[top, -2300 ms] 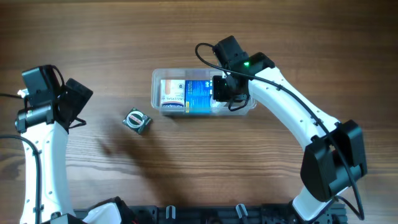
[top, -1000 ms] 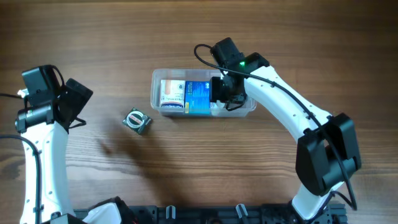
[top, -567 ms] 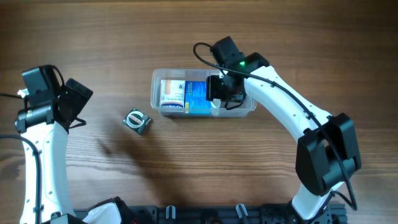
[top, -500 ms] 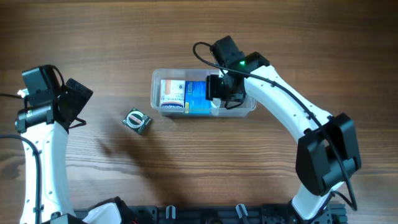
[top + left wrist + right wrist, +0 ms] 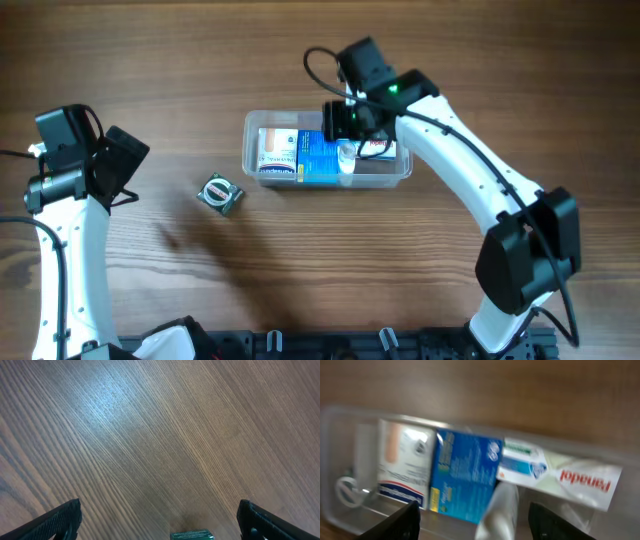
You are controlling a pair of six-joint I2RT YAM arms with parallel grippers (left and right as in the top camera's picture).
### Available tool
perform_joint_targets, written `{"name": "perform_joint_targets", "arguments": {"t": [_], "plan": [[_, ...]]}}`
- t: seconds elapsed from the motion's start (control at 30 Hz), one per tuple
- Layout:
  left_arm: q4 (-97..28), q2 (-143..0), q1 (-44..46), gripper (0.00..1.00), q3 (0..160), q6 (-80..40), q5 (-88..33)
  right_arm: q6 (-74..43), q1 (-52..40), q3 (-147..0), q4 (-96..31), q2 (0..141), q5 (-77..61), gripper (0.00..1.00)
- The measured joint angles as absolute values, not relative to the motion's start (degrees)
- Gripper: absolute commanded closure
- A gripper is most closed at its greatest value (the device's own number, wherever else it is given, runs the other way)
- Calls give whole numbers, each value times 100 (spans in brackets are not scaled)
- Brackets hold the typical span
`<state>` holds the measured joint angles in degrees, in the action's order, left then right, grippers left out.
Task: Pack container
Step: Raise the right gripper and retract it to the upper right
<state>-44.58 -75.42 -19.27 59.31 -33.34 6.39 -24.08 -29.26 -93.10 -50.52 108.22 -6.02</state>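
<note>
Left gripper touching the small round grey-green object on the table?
Apart. Overhead view shows bare wooden table between the left gripper and the small round grey-green object.

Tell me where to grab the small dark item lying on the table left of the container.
I'd pinch the small dark item across its opposite sides, coming straight down from above. It lies low, alone on the table and turned diagonally, so rotate the wrist to match.

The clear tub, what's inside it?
A white box, a blue box and a Panadol box lie side by side in the container. A whitish thing overlaps them, too blurred to name. Whatever is under the boxes is hidden.
</note>
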Motion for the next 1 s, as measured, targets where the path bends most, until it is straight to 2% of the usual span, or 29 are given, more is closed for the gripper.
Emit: {"name": "perform_joint_targets", "arguments": {"t": [0.13, 0.27, 0.47, 0.73, 0.87, 1.0], "plan": [[-4458, -7542, -1927, 0, 5931, -3334, 639, -2331, -2775, -9723, -5083, 10672, -620, 31], [-4458, -7542, -1927, 0, 5931, -3334, 639, -2272, -2359, -9968, -5426, 10370, -567, 27], [-4458, -7542, -1927, 0, 5931, -3334, 639, -2018, -1164, -10014, -6224, 9983, -69, 0], [-4401, -7542, -1927, 0, 5929, -3336, 644, -1413, 169, -10014, -6584, 9963, 499, 0], [-3614, -7542, -1927, 0, 5920, -3336, 672, -1330, 443, -10014, -6589, 9963, 569, 0], [-3472, -7542, -1927, 0, 5920, -3336, 687, -1310, 482, -10014, -6532, 9963, 587, 0]]}}
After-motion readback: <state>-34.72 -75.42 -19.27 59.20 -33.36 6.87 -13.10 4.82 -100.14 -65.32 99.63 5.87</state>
